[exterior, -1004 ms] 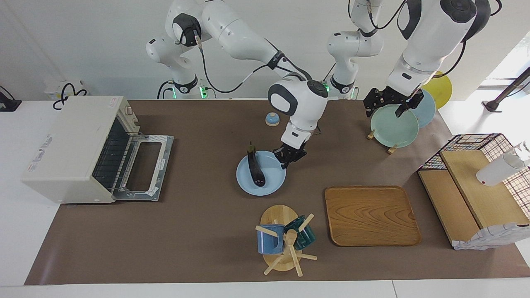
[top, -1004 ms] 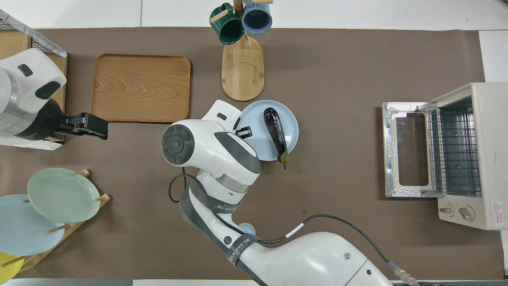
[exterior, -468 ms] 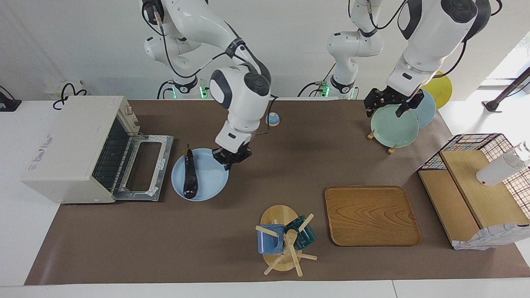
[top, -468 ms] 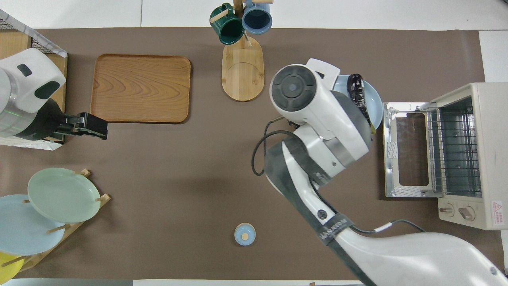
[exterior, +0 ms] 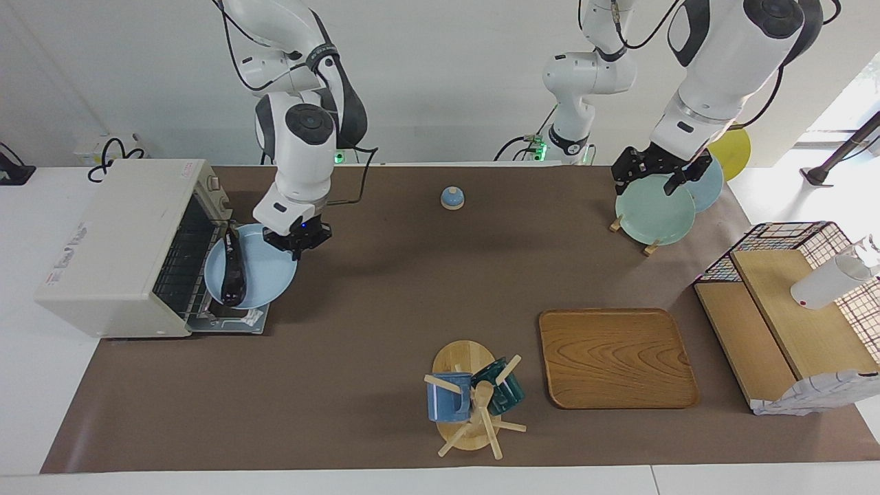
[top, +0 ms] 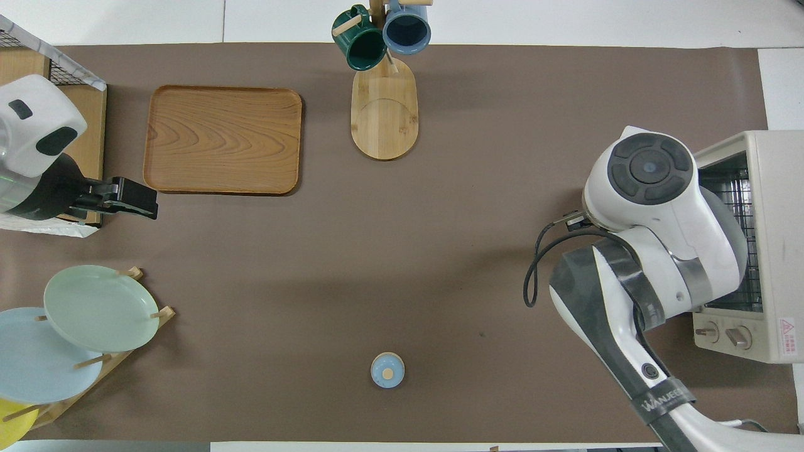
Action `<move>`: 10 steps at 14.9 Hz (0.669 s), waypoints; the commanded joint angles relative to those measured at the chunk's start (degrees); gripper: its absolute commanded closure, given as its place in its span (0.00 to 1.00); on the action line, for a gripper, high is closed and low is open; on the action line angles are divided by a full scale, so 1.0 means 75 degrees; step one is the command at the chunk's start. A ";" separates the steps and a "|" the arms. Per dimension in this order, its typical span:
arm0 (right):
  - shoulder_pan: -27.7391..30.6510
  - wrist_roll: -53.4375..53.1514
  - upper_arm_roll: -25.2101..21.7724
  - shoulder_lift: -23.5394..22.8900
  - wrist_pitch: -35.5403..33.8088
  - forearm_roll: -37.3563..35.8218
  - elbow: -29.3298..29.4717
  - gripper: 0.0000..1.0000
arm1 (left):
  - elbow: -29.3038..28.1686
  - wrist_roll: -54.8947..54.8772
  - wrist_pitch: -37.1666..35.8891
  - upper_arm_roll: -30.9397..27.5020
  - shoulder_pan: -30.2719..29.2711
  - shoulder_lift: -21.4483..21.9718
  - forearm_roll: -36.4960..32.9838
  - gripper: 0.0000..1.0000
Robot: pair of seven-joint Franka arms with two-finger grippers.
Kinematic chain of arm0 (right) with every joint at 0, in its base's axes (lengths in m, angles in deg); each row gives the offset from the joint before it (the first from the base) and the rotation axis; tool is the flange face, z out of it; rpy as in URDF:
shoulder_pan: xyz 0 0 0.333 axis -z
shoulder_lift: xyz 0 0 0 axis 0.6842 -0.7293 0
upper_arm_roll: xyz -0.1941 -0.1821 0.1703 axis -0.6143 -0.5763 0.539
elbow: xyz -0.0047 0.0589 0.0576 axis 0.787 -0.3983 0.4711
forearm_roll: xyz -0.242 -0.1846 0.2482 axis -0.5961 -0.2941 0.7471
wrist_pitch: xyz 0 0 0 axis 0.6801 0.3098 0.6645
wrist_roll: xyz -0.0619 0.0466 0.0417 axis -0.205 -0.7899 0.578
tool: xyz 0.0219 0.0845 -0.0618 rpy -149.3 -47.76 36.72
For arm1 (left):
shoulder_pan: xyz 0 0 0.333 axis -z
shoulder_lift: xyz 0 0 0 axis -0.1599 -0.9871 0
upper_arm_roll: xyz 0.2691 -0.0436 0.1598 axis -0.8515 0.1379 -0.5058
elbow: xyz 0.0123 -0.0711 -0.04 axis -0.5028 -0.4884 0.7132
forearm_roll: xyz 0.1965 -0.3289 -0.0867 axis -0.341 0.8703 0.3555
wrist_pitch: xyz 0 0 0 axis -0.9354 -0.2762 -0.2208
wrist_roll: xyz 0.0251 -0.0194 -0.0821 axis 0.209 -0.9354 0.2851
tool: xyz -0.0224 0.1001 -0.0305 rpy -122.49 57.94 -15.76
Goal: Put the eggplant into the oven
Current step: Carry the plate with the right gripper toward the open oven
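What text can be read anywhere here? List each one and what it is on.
"WANJEEE", roughly, the last letters unclear: on the dark strap around the right arm, overhead view.
Red warning triangle with small print under it, too small to read: sticker on the oven beside its knobs.
Red-edged label on the oven's top: too small to read.
Stickers on the oven's side: blurred, unreadable.
Nothing else carries text.

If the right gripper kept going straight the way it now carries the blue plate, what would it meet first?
Probably the oven: the right gripper holds the blue plate with the eggplant over the open door, facing the rack; height is unclear.
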 commanded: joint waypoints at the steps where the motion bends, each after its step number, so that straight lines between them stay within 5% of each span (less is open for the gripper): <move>1: 0.0712 0.0585 0.0115 0.0506 0.0300 -0.0083 -0.0707 1.00 | 0.0004 -0.0146 0.0086 0.0015 -0.0063 -0.0003 -0.0072 0.00; 10: 0.2167 0.1992 0.0115 0.0905 0.1342 -0.0083 -0.1681 1.00 | -0.0007 -0.0134 0.0016 0.0015 -0.0075 0.0020 -0.0072 0.00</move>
